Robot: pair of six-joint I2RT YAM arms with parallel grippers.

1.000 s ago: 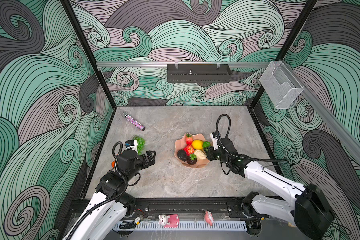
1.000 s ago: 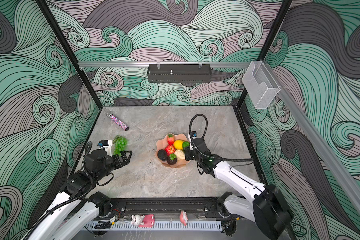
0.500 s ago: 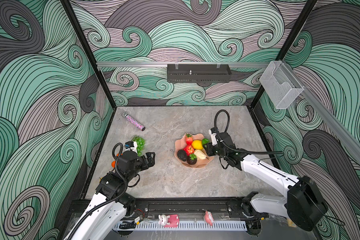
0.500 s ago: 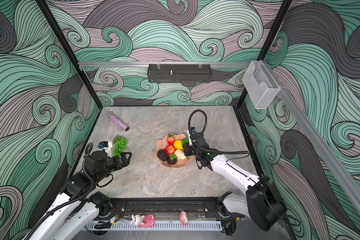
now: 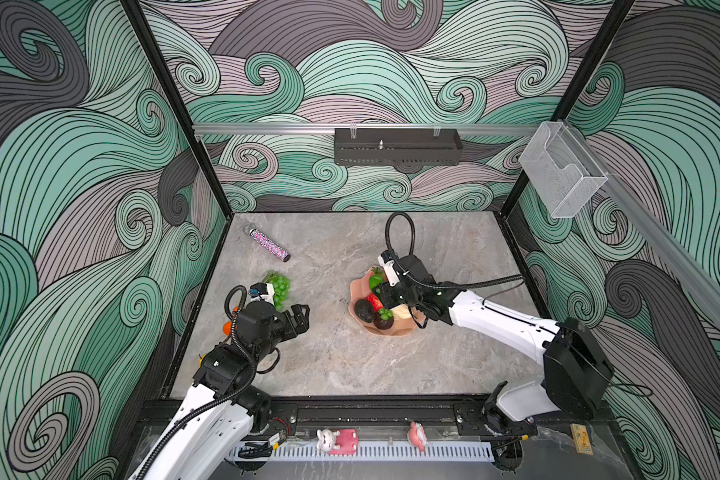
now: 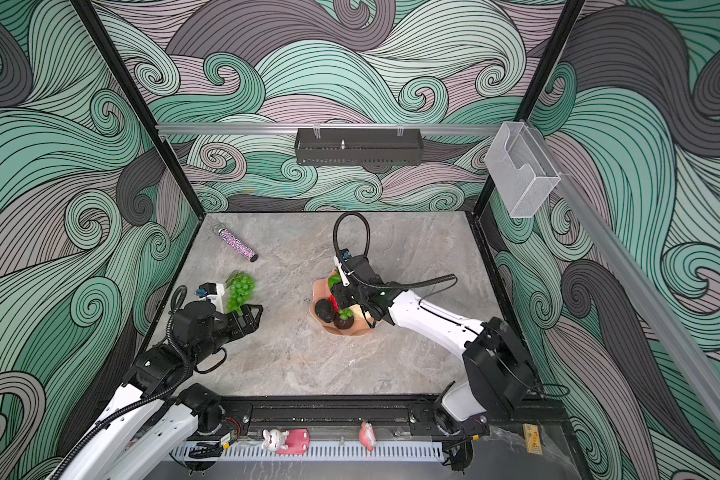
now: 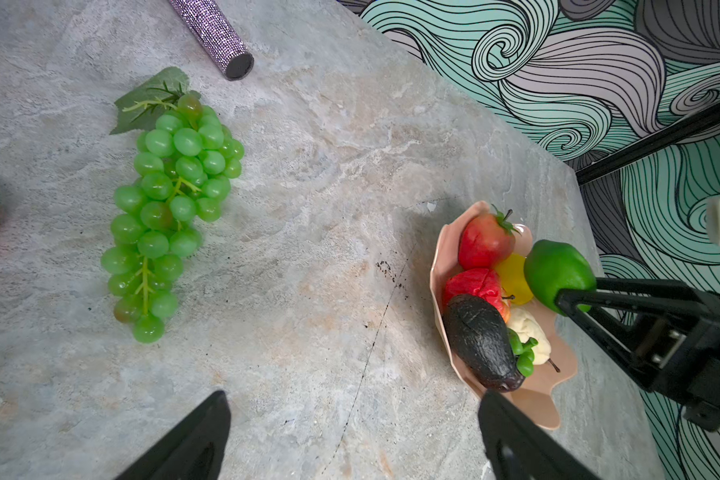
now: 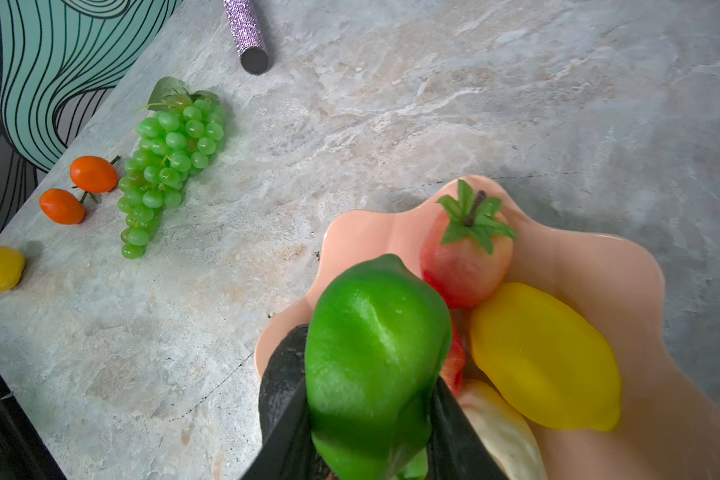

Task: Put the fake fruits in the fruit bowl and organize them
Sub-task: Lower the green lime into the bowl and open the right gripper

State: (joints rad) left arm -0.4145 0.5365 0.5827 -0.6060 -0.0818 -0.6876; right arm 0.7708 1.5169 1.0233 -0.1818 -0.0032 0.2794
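glossy plastic lime [image 8: 375, 357], sparkly tube [image 8: 246, 33], matt stone-look table [image 5: 350, 361], perhaps laminate

1. At the far left of the table I see a sparkly pink-purple tube [image 5: 269, 246]. It lies flat, and its dark end cap points toward the middle.
2. The table [image 5: 350, 365] is a grey marbled slab with some small dark crumbs [image 7: 385, 266] near its middle.
3. On the far wall a black perforated tray [image 5: 398, 146] hangs from a silver rail [image 5: 267, 129].
4. High on the right wall a silver-white mesh basket [image 5: 560, 174] is fixed.
5. At the near edge, below the table, a white rabbit figure [image 5: 327, 438] and a small pink figure [image 5: 417, 436] stand by a white slotted strip [image 5: 391, 452].
6. At the near right lies a small yellow tag [image 5: 581, 444]. I cannot read it.
7. The walls [image 5: 350, 62] carry green, grey and mauve waves.
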